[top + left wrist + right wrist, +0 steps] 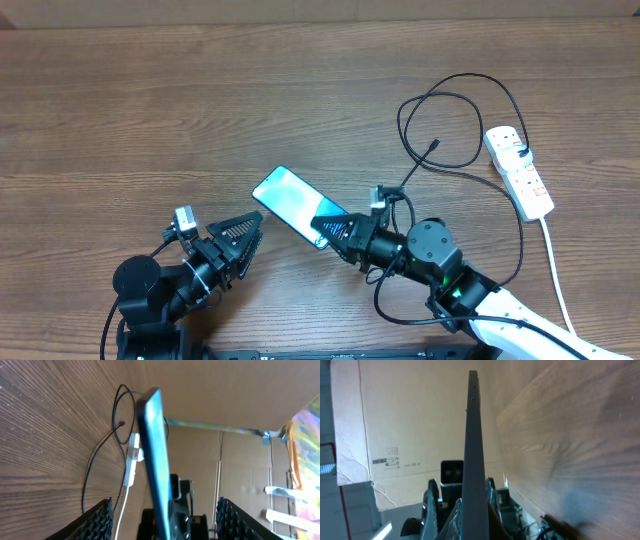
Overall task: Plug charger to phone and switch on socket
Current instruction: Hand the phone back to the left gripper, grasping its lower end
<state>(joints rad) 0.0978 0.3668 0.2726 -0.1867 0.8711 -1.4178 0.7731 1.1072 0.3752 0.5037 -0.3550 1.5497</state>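
Note:
My right gripper [335, 228] is shut on the lower end of the phone [290, 200] and holds it tilted above the table, its blue-white screen facing up. In the right wrist view the phone [473, 435] stands edge-on between the fingers [461, 482]. My left gripper [250, 238] is open and empty just left of the phone; in its own view its fingers [165, 505] flank the phone's edge [152, 445] without touching. The charger's connector tip [434, 146] lies loose on the table, its black cable looping to the socket [520, 172] at the right.
The socket's white cord [555, 260] runs down the right side towards the front edge. Socket [132, 457] and black cable [118, 410] also show in the left wrist view. Cardboard walls stand around the table.

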